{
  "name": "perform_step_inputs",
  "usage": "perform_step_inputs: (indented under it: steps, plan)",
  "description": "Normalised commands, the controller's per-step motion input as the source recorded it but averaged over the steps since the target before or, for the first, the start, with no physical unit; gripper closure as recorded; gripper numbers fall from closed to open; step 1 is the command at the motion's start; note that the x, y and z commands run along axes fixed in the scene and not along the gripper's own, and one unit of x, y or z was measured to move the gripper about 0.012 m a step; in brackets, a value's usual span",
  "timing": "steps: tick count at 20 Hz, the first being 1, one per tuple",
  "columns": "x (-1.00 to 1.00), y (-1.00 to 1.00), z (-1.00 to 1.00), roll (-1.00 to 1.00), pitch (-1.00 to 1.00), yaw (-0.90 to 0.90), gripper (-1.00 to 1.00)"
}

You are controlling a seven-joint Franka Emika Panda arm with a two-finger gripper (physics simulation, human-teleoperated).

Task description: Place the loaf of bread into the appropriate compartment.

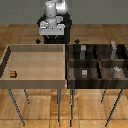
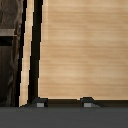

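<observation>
The loaf of bread (image 1: 12, 74) is a tiny orange-brown block on the floor of the light-tan tray (image 1: 35, 60), near the tray's wall at the exterior view's left. The compartment (image 1: 94, 76) is the dark-brown cell of the divided bin holding a small grey cube (image 1: 85, 73), the near cell next to the tray. My gripper (image 1: 51, 34) hangs high over the tray's far edge, far from the loaf. In the wrist view my gripper (image 2: 64, 104) shows two fingertips (image 2: 40, 103) set apart, open and empty, over the tray floor (image 2: 80, 50). The loaf is out of the wrist view.
The bin's other near cell holds a whitish round piece (image 1: 116, 70). The two far cells hold grey pieces (image 1: 83, 49). A dark wall (image 2: 31, 55) separates tray and bin. Both stand on thin metal legs (image 1: 60, 107) over a wooden floor.
</observation>
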Motion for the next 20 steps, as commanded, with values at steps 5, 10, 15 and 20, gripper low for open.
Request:
perform_step_inputs:
  steps: [5,10,15,20]
  plan:
    - [0.00,0.00,0.00,0.00,0.00,0.00,-1.00]
    - [0.00,-0.60,0.00,0.00,0.00,0.00,-1.00]
    - [0.00,-1.00,0.00,0.00,0.00,0.00,-1.00]
    - [0.00,-1.00,0.00,0.00,0.00,0.00,-1.00]
